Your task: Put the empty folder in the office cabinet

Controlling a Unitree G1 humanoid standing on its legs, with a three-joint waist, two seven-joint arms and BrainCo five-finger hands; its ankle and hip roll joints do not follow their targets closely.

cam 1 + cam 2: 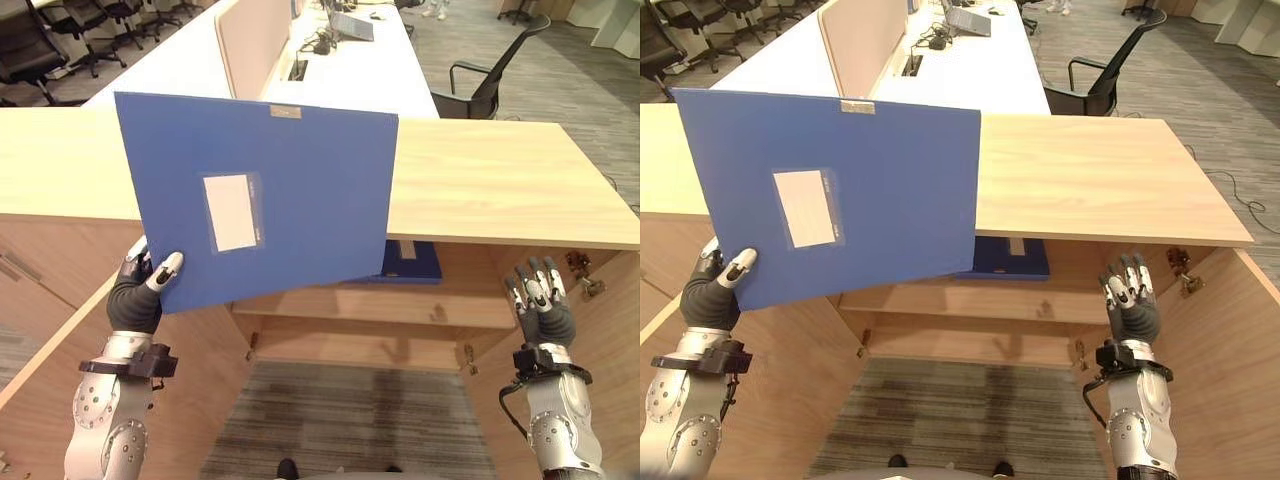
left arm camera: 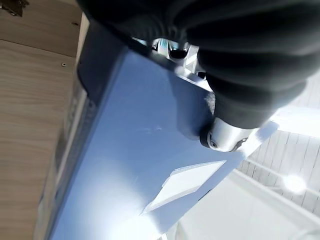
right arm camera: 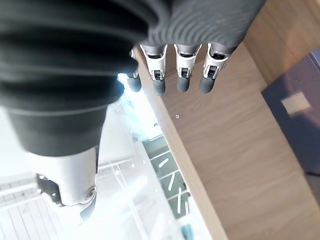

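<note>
Pinching blue folder (image 1: 270, 190), left hand (image 1: 140, 290), thumb on cover

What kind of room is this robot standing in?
Most likely an open-plan office. Long white desks with black swivel chairs stretch behind a wooden cabinet, and the left robot hand holds a blue folder before its open shelves.

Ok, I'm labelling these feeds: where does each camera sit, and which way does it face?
Left eye view: head camera, looking down at the open cabinet; left hand holds the blue folder, right hand raised, open.
Right eye view: the same scene, a little to the side.
Left wrist view: along the left hand, onto the folder.
Right wrist view: along the right hand's fingers, at cabinet wood.
Both wrist views share the second folder.
</note>
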